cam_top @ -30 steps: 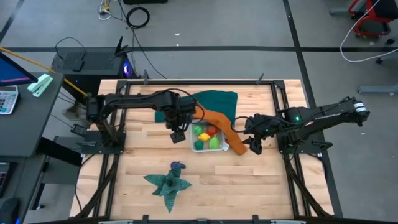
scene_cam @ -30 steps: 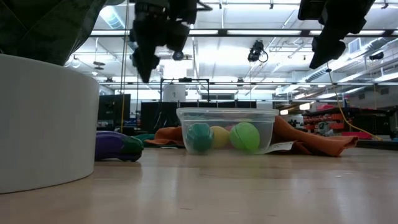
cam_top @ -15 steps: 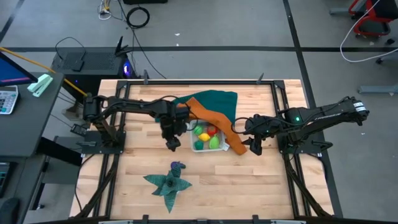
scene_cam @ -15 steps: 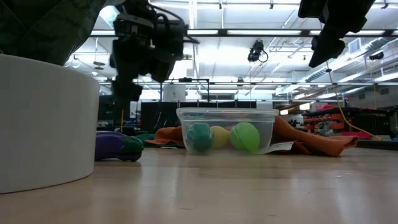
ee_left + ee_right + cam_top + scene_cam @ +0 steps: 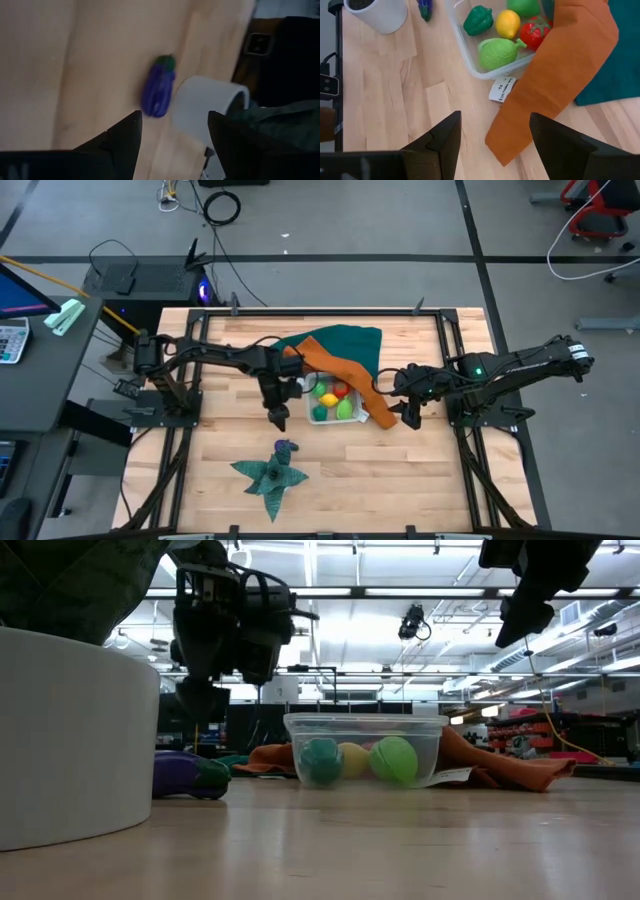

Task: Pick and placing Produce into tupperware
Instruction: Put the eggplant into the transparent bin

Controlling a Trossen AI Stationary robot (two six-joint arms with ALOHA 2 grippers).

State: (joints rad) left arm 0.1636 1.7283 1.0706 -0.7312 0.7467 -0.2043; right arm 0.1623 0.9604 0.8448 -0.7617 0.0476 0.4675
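From the left side of the desk, my left gripper (image 5: 277, 416) hangs above the bare wood just left of the tupperware (image 5: 312, 412), its jaws spread wide and holding nothing; I judge it is lined up that way because the purple eggplant (image 5: 159, 91) is the one piece of produce not yet in the box, and the wrist view looks down on it at a slant between the open fingers. The eggplant lies on the desk nearer the front edge, touching or just beside a white pot (image 5: 202, 107) that holds a dark green leafy plant, so I will need to come down on the side away from the pot. Near the desk's middle the tupperware holds a dark green pepper (image 5: 478, 20), a lemon (image 5: 507, 23), a tomato (image 5: 538, 32) and a light green fruit (image 5: 499, 52). An orange cloth (image 5: 570, 65) drapes over its far corner. On the right, my right gripper (image 5: 411, 411) waits above the desk, jaws wide apart, empty.
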